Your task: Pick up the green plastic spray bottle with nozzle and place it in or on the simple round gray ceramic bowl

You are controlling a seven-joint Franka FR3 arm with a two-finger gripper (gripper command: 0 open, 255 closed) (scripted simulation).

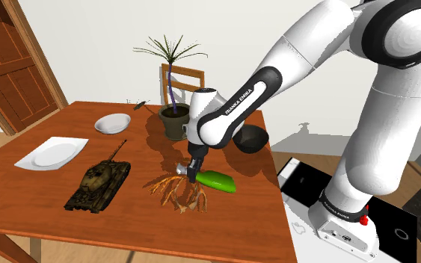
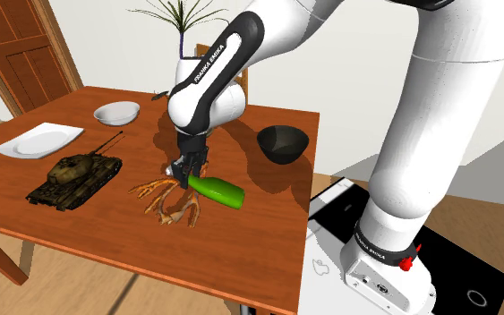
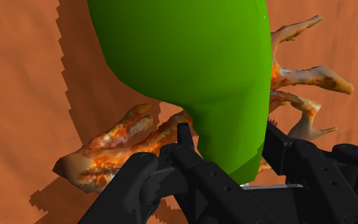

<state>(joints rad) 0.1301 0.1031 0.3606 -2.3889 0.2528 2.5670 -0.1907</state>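
Observation:
The green spray bottle (image 1: 217,181) lies on its side on the wooden table (image 1: 223,231), beside an orange-brown clawed object (image 1: 175,190). My gripper (image 1: 194,173) comes down on the bottle's narrow end. In the wrist view both fingers (image 3: 184,137) press against the green neck (image 3: 228,140), so the gripper (image 3: 227,137) is shut on it. From the second exterior view the bottle (image 2: 216,191) points toward the gripper (image 2: 187,170). A dark grey round bowl (image 1: 250,138) stands behind the arm near the table's edge (image 2: 283,141). A pale bowl (image 1: 112,123) sits further to the shoulder view's left.
A toy tank (image 1: 99,184) stands to the shoulder view's left of the clawed object. A white square plate (image 1: 51,153) lies beyond it. A potted plant (image 1: 173,112) and a chair back stand at the far side. The robot's stand (image 1: 351,217) adjoins the table.

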